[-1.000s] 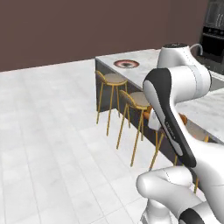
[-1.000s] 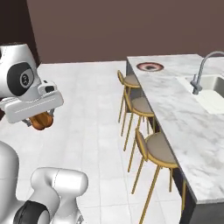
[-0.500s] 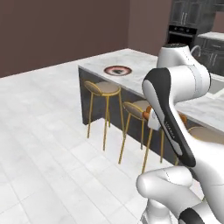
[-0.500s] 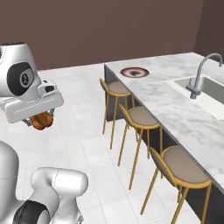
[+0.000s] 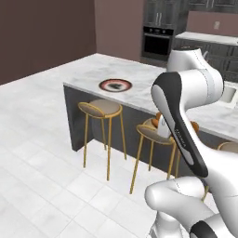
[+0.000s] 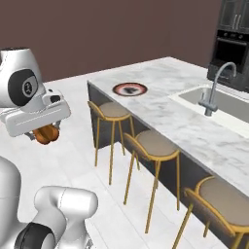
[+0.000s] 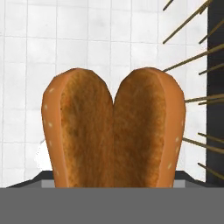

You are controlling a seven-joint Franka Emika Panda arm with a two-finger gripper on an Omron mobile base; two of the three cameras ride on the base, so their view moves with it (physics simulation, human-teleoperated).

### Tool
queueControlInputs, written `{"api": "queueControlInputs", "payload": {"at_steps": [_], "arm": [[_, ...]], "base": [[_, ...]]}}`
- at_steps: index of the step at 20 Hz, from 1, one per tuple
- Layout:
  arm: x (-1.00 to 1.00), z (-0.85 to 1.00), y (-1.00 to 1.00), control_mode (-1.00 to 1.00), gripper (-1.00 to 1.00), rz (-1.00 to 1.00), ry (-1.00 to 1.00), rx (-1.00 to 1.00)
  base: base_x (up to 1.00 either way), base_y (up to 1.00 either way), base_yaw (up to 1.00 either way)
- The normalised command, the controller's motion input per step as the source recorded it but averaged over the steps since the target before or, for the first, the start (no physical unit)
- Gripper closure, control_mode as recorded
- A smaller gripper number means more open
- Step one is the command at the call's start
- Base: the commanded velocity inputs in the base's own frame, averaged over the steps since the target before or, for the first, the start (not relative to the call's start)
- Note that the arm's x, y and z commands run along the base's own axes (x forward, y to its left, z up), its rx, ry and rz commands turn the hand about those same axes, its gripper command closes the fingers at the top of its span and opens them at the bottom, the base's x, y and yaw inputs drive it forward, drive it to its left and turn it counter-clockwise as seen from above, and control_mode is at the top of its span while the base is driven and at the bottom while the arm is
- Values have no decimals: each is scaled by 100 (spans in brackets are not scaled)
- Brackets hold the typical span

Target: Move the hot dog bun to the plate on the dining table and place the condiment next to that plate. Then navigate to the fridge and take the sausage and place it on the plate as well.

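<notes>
Under the white hand, gripper (image 6: 44, 132) pinching the golden-brown split hot dog bun (image 7: 114, 131), jaws spread wide around it because the bun is a bulky thing. Hanging low and close to the robot's own body, well apart from the bench, probably so the load rides steady during driving. Showing in the hand view as two toasted halves standing side by side with the seam between them, white tiled floor (image 7: 109, 39) behind. Peeking out orange-brown beside the forearm in the left base view (image 5: 160, 121).

Sitting near the end of the white marble bench (image 6: 165, 114), round dark-red plate with a black centre (image 6: 130, 88), likely the drop target, well apart from the bun. Standing along the bench's near side, gold-legged round stools (image 6: 113, 111), likely to block a close approach. Lying further along the bench, sink with grey curved tap (image 6: 214, 92).

Judging the step as carrying the bun toward the plate; condiment and sausage steps not yet done.
</notes>
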Motion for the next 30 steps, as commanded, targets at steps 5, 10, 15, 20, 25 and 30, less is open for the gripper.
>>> {"api": "queueControlInputs", "payload": {"at_steps": [5,10,15,20,25,30], "arm": [[0,0,0,100,100,0,0,0],[0,0,0,100,100,0,0,0],[0,0,0,100,100,0,0,0],[0,0,0,100,100,0,0,0],[0,0,0,100,100,0,0,0],[0,0,0,100,100,0,0,0]], "base": [[84,100,-42],[82,100,-41],[82,100,-41],[82,99,-41],[82,98,-42],[76,77,-39]]}}
